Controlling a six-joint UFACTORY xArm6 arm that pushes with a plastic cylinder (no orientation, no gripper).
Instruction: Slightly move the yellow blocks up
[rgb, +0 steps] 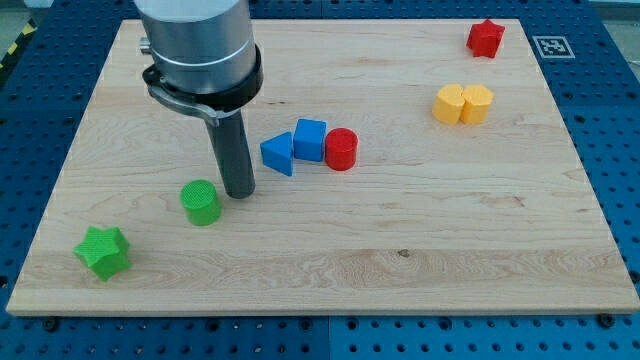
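Observation:
Two yellow blocks sit touching side by side at the view's upper right: the left one (449, 104) is a heart, the right one (477, 103) is a hexagon. My tip (239, 193) rests on the board at the view's left centre, far to the left of and below the yellow blocks. It stands just right of a green cylinder (201, 202) and left of a blue triangle (278, 153).
A blue cube (310, 139) and a red cylinder (341, 149) sit in a row right of the blue triangle. A green star block (103, 251) lies at the lower left. A red star block (486, 38) is at the top right. The wooden board (400, 260) ends near all view edges.

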